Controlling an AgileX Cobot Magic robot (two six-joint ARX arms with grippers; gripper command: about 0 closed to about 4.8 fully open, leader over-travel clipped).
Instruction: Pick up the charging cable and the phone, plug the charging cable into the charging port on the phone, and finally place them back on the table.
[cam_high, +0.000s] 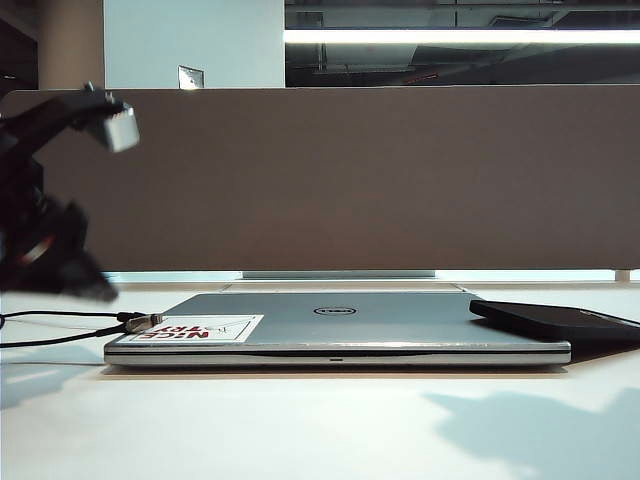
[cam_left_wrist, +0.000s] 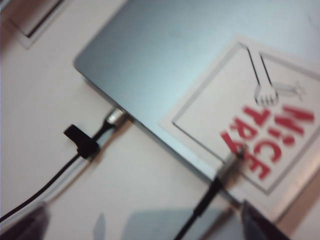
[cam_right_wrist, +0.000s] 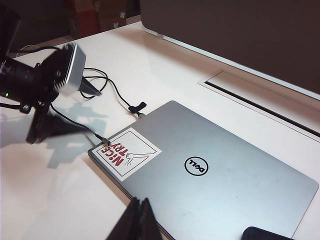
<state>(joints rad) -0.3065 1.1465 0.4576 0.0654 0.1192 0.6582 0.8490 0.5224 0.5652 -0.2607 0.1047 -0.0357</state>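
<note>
In the exterior view the closed silver laptop (cam_high: 337, 328) lies on the white worktop (cam_high: 300, 430), with the phone (cam_high: 560, 321) resting on its right rear corner and the charging cable (cam_high: 60, 329) running in from the left, its metal plug perched on the laptop's near-left edge beside a red-lettered sticker (cam_high: 197, 328). The left tool (cam_high: 70, 270) hangs dark and blurred just left of that plug, probably lining up to take it. In the left wrist view the fingers (cam_left_wrist: 262, 225) appear at the frame's corners, spread and released, with the plug end between them; a second cord (cam_left_wrist: 75, 150) is plugged into the laptop's side. In the right wrist view the right tool (cam_right_wrist: 140, 217) is clenched and empty above the laptop's front edge, the phone only partly in frame.
</note>
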